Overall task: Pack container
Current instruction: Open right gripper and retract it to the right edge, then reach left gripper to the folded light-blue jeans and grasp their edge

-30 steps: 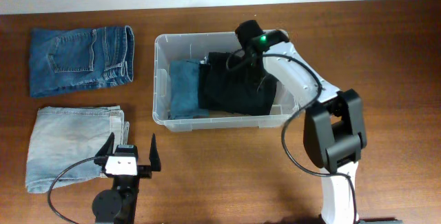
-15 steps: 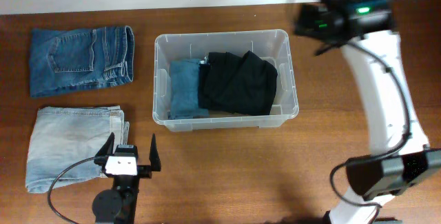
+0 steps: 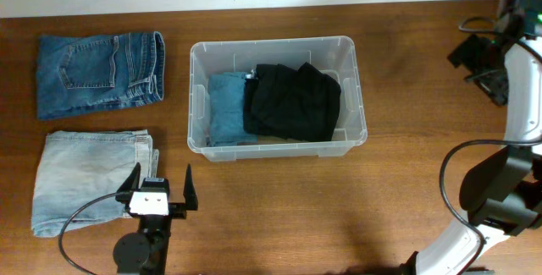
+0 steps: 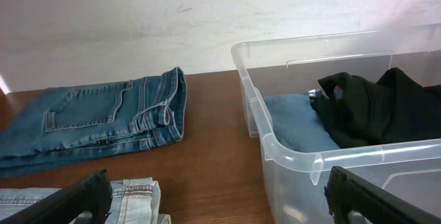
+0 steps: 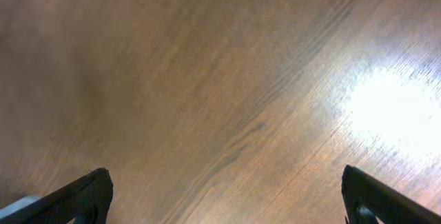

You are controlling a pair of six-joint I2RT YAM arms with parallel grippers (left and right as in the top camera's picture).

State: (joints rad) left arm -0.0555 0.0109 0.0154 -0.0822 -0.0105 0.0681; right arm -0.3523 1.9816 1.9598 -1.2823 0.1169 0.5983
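Clear container (image 3: 271,43), central, holds black garment (image 3: 292,101), blue jeans (image 3: 226,106) | dark jeans (image 3: 97,74), pale jeans (image 3: 89,178) unpacked, left edge | left gripper (image 3: 161,179), right gripper (image 5: 226,200) both spread wide, empty | next: likely grasp pale jeans

White right arm (image 3: 524,97) links with black joints, looping black cables (image 3: 442,182), left end effector (image 3: 163,175) black-fingered, white-bodied

no writing, brand, number or sign can be read in any view — not on the container (image 3: 276,43), nor on the folded jeans (image 3: 97,72) lying close beside it.
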